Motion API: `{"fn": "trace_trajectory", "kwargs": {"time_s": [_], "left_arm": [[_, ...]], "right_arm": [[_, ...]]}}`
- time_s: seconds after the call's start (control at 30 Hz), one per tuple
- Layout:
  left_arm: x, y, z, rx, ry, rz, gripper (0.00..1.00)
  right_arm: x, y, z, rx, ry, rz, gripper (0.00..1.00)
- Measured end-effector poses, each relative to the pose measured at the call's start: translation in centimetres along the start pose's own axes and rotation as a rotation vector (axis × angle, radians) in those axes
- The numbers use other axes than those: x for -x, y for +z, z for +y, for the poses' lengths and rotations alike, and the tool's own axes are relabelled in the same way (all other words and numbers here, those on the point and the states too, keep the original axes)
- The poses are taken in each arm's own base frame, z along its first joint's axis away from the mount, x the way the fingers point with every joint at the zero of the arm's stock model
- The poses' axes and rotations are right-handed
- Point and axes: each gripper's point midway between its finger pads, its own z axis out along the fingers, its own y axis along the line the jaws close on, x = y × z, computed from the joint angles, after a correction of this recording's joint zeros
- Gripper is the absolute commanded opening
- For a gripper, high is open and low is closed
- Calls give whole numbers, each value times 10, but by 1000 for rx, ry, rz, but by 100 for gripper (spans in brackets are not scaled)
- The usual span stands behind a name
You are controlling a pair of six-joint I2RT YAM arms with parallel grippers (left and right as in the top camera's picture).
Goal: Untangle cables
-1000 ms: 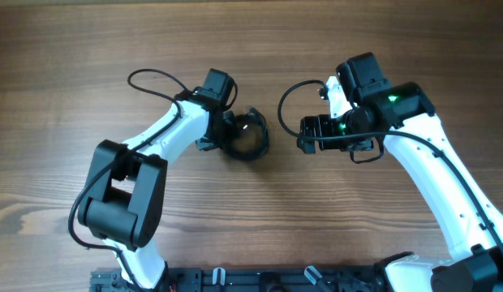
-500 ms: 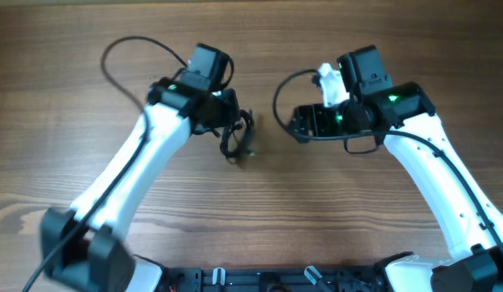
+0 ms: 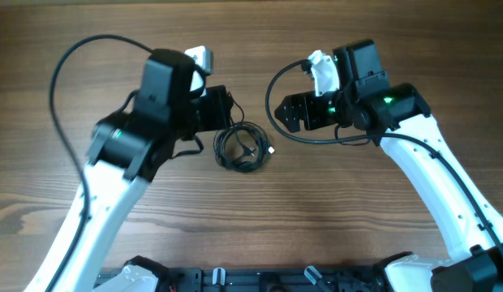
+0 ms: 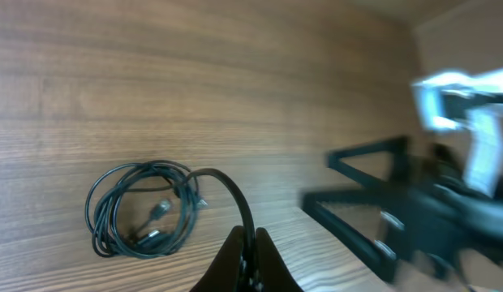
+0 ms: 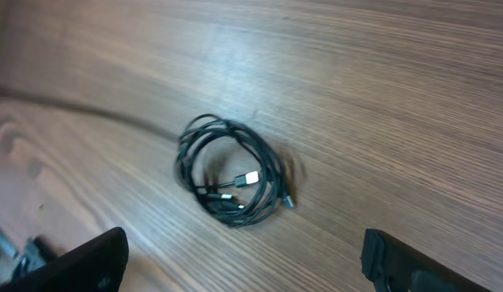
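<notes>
Honestly, your left gripper is pinching a strand of the cables, right gripper is hanging wide open; try pinning the rest before pulling.

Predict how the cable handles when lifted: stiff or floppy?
Probably floppy and light: the cable is thin, and the strand pinched in the left gripper bends in an arc. Its loose loops would likely uncoil or trail, not rise together.
</notes>
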Motion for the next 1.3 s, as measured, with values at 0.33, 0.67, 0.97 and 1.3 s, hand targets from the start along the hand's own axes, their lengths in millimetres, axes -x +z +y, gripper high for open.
{"fn": "trace_trajectory", "kwargs": {"time_s": [0.33,0.67,0.97,1.3], "left_arm": [[2,-94,26,160,20,-238,47],[-42,-119,91,486,-60,-143,54],[-50,-113,101,545,-58,-79,57],[-52,-112,102,552,-58,-66,59]], "right_arm": [[-31,18,4,20,-65,118,100],[-83,124,16,-18,-30,314,97],[-92,153,65,-31,348,279,100],[-113,152,48,-366,882,120,80]]}}
